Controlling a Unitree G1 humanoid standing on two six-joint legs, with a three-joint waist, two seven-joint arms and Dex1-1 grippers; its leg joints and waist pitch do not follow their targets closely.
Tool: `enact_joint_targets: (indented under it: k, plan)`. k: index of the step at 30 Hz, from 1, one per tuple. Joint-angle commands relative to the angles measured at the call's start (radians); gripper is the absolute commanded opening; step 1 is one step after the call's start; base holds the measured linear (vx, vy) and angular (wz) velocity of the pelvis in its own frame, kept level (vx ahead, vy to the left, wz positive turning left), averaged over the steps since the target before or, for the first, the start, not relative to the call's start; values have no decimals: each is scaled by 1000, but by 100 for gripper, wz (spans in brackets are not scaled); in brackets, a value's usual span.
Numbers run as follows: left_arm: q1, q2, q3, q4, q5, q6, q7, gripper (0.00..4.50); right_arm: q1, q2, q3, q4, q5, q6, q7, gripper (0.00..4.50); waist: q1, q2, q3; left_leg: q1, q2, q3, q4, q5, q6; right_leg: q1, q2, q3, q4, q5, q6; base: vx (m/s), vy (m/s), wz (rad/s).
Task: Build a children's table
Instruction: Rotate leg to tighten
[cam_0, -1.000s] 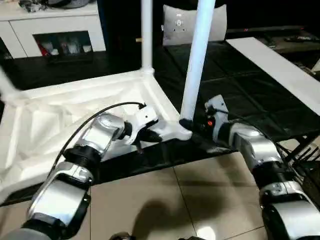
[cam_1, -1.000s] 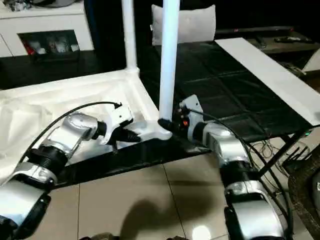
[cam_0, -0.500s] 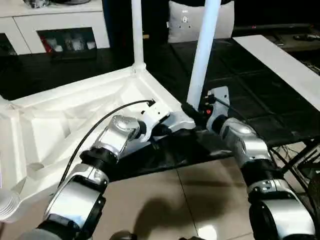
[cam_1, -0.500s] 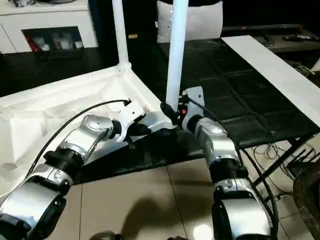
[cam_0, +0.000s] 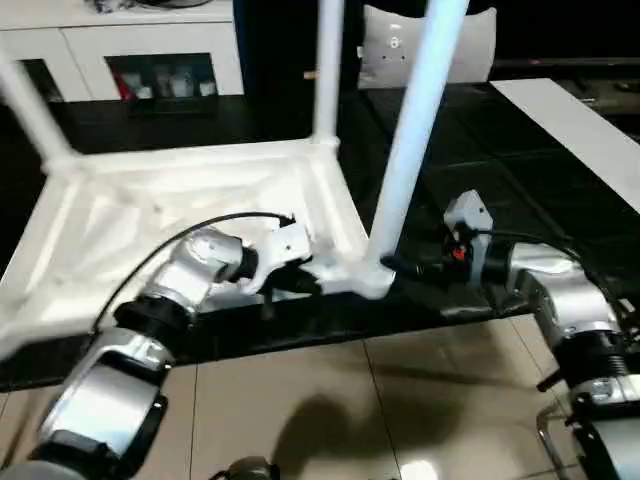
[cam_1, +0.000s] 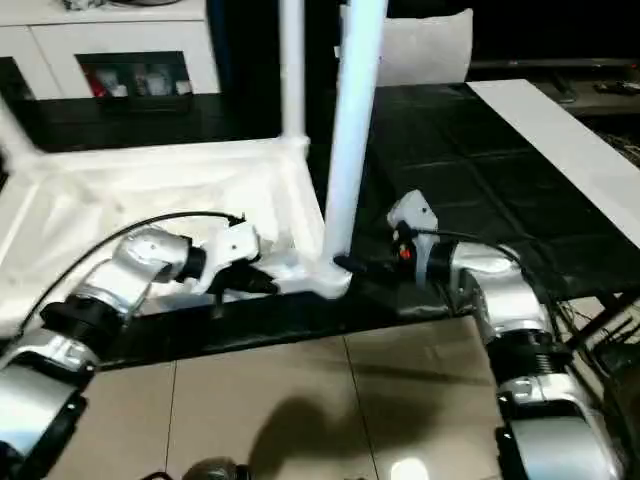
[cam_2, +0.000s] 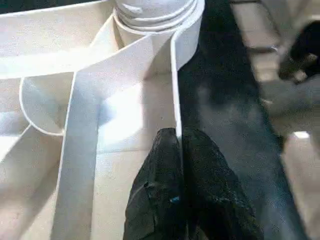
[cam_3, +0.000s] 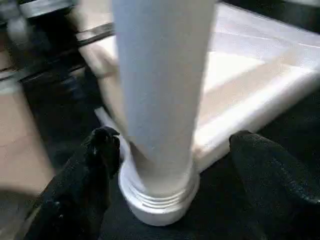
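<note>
Left pincer clamps the table rim (upturned); right pincer gapes around a leg.

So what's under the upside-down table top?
A black mat lies under the table top and spreads out past it. What the top covers, you can't see.

Silver jointed forearms with black collars, white wrist housings, black looping cable, small red wrist light.
</note>
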Motion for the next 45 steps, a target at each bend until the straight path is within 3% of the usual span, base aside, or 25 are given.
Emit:
enact_joint_targets:
  k: [1,5,15,20,25,29,31,33,34,36,37,38,39,42,44,45]
  plan:
    - [8,13,-49,-32,-5,-70,-113,0,-1,-19,20,4,9,-15,81,367,1,-8,-76,15,76,-37,-58,-153,88,58,-119,72,-84,-278,-118,0,0,0]
    - [15,25,-54,-41,-25,-98,-189,0,-5,-20,34,11,30,-5,182,339,7,-7,-76,17,79,-36,-58,-163,80,55,-119,72,-84,-286,-129,0,0,0]
    - [6,26,-70,-38,-23,-137,-249,0,30,-8,87,-51,65,41,322,259,17,-8,-75,19,80,-38,-60,-165,69,54,-123,72,-90,-342,-107,0,0,0]
    - [8,28,-71,-34,-22,-134,-262,0,34,-2,86,-55,82,76,348,229,23,-9,-79,19,81,-38,-59,-143,72,55,-122,74,-83,-299,-115,0,0,0]
    - [13,33,-69,-37,-33,-109,-287,0,35,1,82,-54,99,93,356,200,27,-8,-79,19,81,-39,-59,-145,67,55,-122,73,-83,-305,-112,0,0,0]
    - [23,27,-50,-62,-54,-20,-277,0,19,33,58,5,92,88,302,199,25,-7,-77,19,81,-39,-59,-147,65,54,-123,72,-85,-317,-118,0,0,0]
    - [12,-3,-13,-52,-64,37,-194,0,-25,85,26,109,51,88,116,198,19,-8,-74,18,78,-38,-60,-161,52,55,-126,70,-90,-355,-117,0,0,0]
    - [10,-14,-2,-49,-70,40,-172,0,-40,103,14,141,41,87,46,198,-2,-9,-67,21,71,-41,-63,-200,26,54,-124,63,-104,-457,-91,0,0,0]
    - [6,-24,7,-49,-66,71,-131,0,-56,123,-5,167,35,88,-45,198,-4,-5,-66,24,69,-42,-63,-210,24,54,-125,63,-109,-484,-81,0,0,0]
    - [2,-35,14,-50,-57,99,-81,0,-75,144,-24,189,30,97,-139,197,-22,-7,-65,25,71,-46,-66,-231,10,54,-125,61,-112,-518,-69,0,0,0]
    - [-1,-48,22,-51,-55,141,-41,0,-84,157,-30,185,22,106,-194,196,-31,-9,-66,19,71,-49,-69,-224,9,61,-125,61,-109,-507,-65,0,0,0]
    - [-3,-63,32,-59,-51,190,7,0,-93,176,-38,179,14,116,-254,196,-37,-3,-69,21,73,-49,-69,-217,6,58,-124,65,-104,-470,-78,0,0,0]
    - [-5,-80,42,-64,-46,230,56,0,-103,196,-48,176,7,130,-314,196,-47,-5,-69,23,74,-48,-68,-216,7,55,-124,67,-103,-440,-96,0,0,0]
    - [-4,-144,72,-91,-37,330,196,0,-156,263,-108,219,12,168,-540,196,-54,-7,-70,22,68,-45,-64,-194,13,57,-123,69,-101,-405,-120,0,0,0]
    - [0,-172,81,-107,-36,355,241,0,-166,280,-114,231,6,144,-593,196,-60,-7,-73,17,64,-42,-61,-167,26,61,-123,71,-99,-376,-123,0,0,0]
    - [2,-178,81,-114,-34,361,250,0,-165,282,-107,229,-5,126,-590,230,-60,-10,-76,16,63,-40,-59,-150,39,61,-119,70,-97,-343,-123,0,0,0]
